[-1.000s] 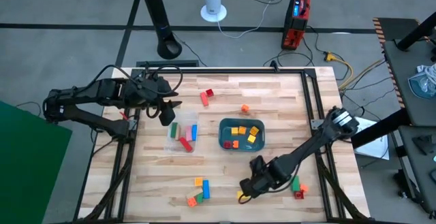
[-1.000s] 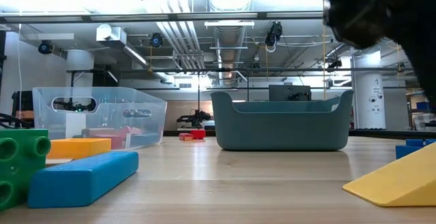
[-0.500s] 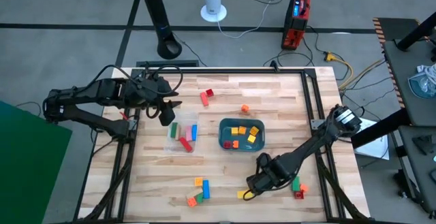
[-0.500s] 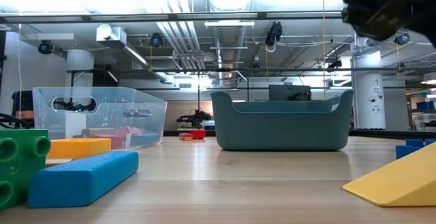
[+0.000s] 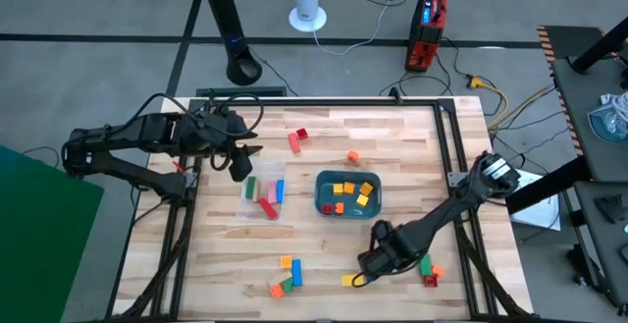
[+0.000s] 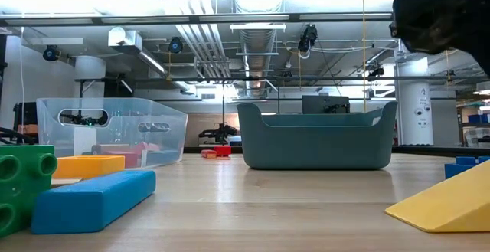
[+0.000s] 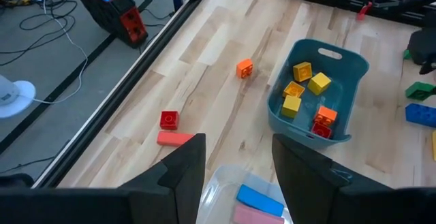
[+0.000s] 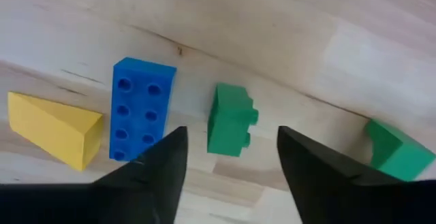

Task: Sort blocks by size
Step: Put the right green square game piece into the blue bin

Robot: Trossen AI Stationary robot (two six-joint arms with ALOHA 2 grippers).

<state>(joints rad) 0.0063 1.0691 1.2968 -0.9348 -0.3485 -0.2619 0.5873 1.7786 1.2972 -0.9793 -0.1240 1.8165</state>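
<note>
Tabletop (image 5: 392, 136): blocks (image 5: 287, 274) beside right pincer (image 5: 363, 267).

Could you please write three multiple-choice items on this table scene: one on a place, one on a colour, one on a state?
1. Where is the left hand?
A. Above the clear bin
B. Inside the teal tray
C. Over the table's near right corner

2. What colour is the small block straight ahead of the right hand?
A. Pink
B. Green
C. Orange

3. How are the right hand's fingers?
A. Shut on a yellow block
B. Shut on nothing
C. Open and empty

Key: 1 A, since the high view shows the left hand at the bin's far edge and its wrist view looks down into the bin. 2 B, since the right wrist view shows a green block between the two fingers' lines. 3 C, since that view shows a wide gap between the fingers with nothing in it.
</note>
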